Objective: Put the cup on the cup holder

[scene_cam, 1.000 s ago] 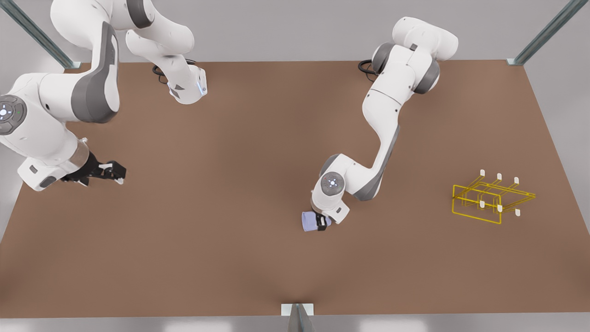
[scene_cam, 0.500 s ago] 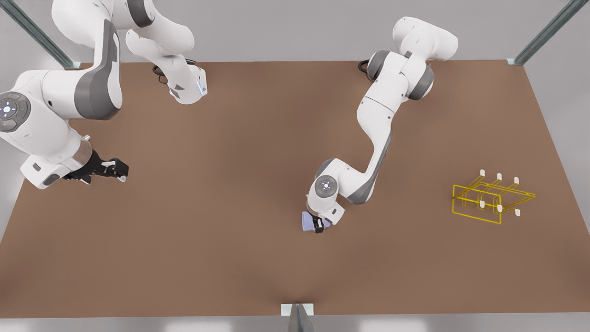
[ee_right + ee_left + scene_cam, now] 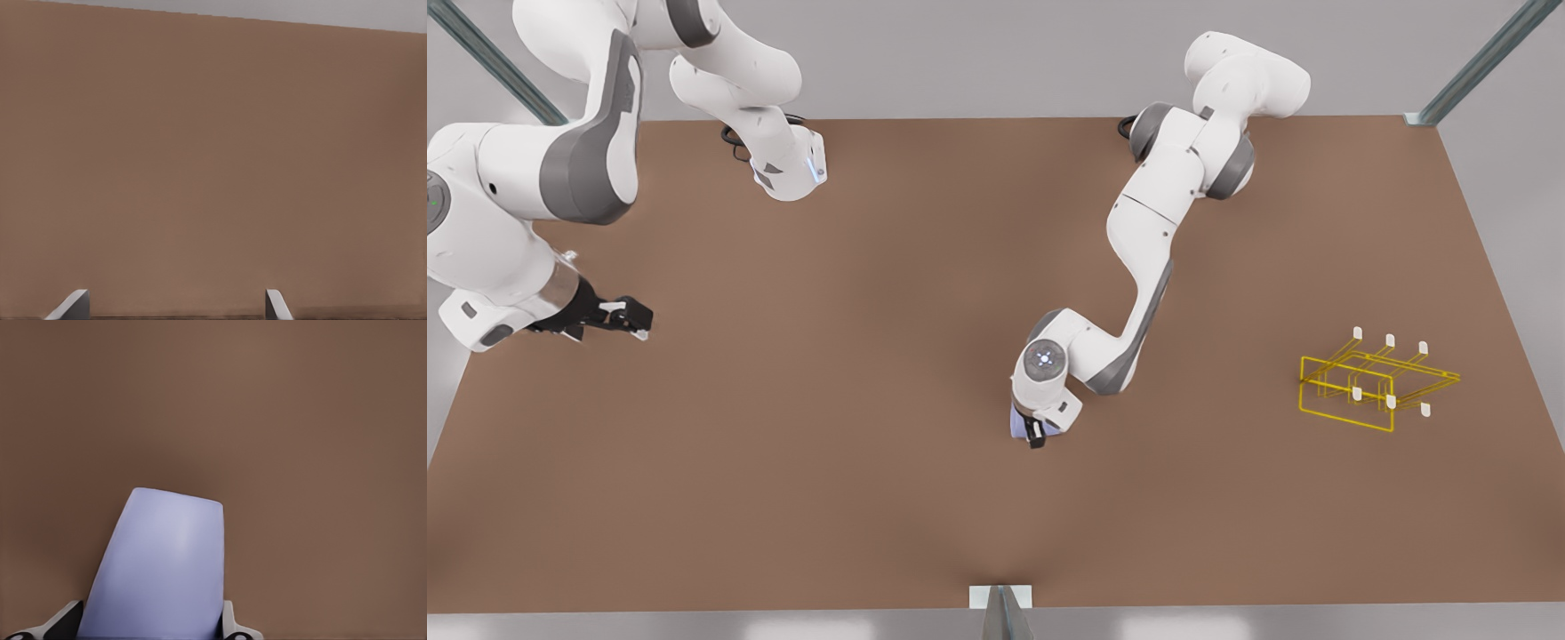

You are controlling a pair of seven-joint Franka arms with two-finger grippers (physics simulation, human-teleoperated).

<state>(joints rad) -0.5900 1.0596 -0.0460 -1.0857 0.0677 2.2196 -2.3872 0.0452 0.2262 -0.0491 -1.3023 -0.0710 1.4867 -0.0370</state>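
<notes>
The cup (image 3: 1020,424) sits low over the middle of the brown tabletop (image 3: 871,444), gripped by the left gripper (image 3: 1037,433); in the left wrist view its lavender body (image 3: 160,567) fills the gap between the two fingers (image 3: 63,621). The cup holder (image 3: 1369,384) stands well apart, toward the front view's right. The right gripper (image 3: 624,317) waits near the front view's left edge, fingers (image 3: 73,304) spread apart.

Front view looks steeply down from above the table (image 3: 871,498), taking in both arms. Both wrist views face that same tabletop closely.
</notes>
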